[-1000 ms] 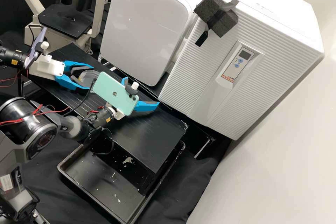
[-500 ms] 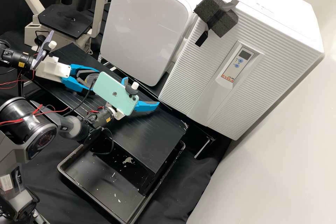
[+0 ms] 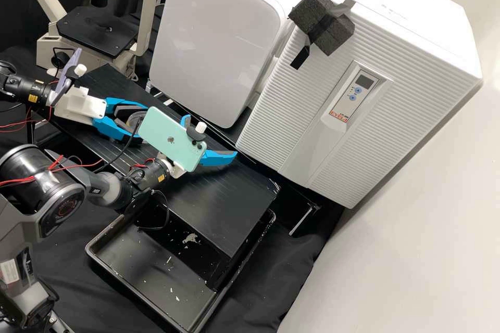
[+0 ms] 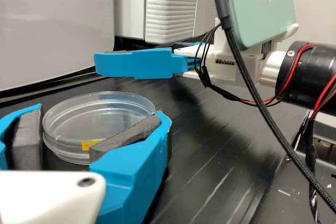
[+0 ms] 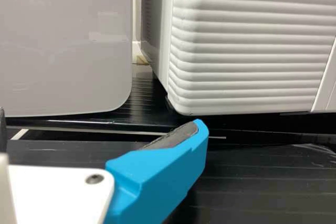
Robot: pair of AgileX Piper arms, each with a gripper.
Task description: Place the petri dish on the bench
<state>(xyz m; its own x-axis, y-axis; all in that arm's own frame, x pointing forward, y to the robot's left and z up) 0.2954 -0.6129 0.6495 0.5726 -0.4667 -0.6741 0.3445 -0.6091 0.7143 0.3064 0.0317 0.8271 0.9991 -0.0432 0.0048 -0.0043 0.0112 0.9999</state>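
- ok so the left wrist view is the good one for the petri dish [image 4: 100,116]: see-through round wall plus a yellow label [image 4: 89,145]. In the high view the mint phone [image 3: 172,138] cuts across part of it
- high view also gives you the black tray [image 3: 94,255], down at 7 o'clock, and the microscope [image 3: 99,31] up at 10
- right wrist view has the ribbed white cabinet [image 5: 247,45] nice and close, sitting at 2 o'clock in the high view
- left arm comes in from about 9 o'clock in the high view, its gripper [image 3: 143,124] aimed between 3 and 4, pinching the dish between its grey pads [image 4: 126,135]
- right arm's gripper [image 3: 210,138] points roughly 2 o'clock, fingers spread wide with nothing between them, 3 to 4 o'clock from the dish
- dish is at the black bench [image 3: 224,203], between 9 and 10 o'clock of the high view's middle. Can't tell if its base touches down
- can't make out anything inside the dish tbh, and the tray has pale flecks [image 3: 190,238] scattered in it
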